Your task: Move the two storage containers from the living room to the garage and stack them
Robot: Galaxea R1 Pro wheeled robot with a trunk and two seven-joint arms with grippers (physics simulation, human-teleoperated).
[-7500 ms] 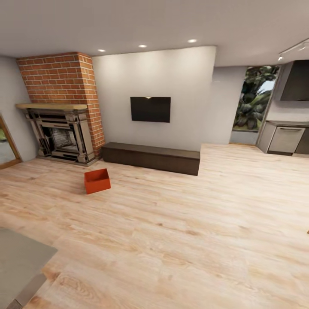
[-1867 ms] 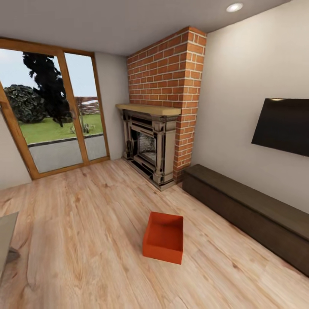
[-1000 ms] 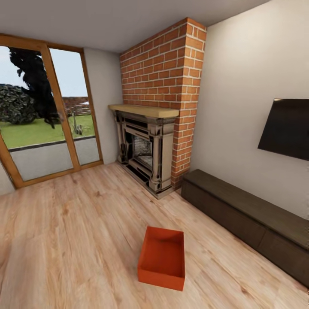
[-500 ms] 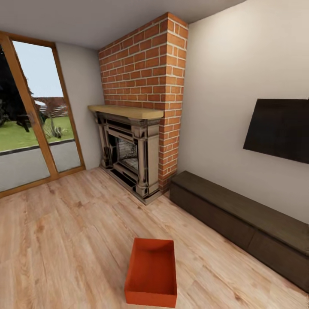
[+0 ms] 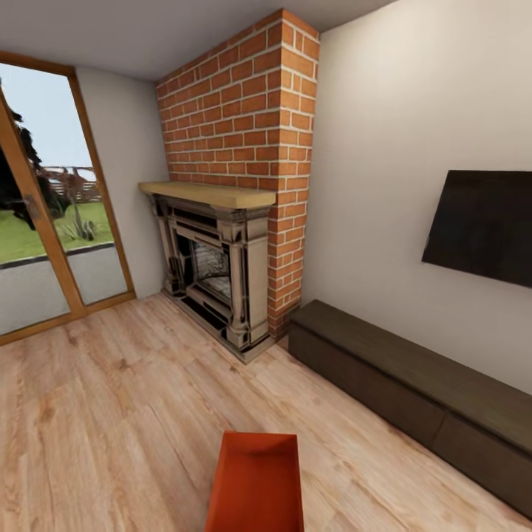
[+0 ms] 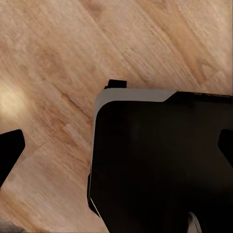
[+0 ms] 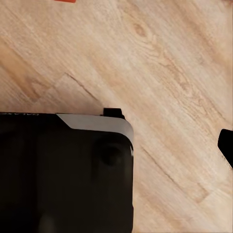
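- Storage container (image 5: pixel 256 484): on the wood-plank floor (image 5: pixel 111 414), before the fireplace (image 5: pixel 214 273).
- Judged light, stiff, thin-walled; grip opposite rims.
- Left and right gripper states: open and empty.

An orange-red storage container (image 5: pixel 255 484) is sitting at six o'clock on light wood-plank flooring (image 5: pixel 111 414) streaked with tan grain. The fireplace chimney (image 5: pixel 244 103) at twelve o'clock is showing red brick with pale mortar lines, above a honey-yellow mantel (image 5: pixel 207 194) and a grey-and-black surround (image 5: pixel 214 273). At three o'clock a black screen (image 5: pixel 480 225) is hanging on a cream wall (image 5: pixel 399 111), over a dark brown cabinet (image 5: pixel 414 384).
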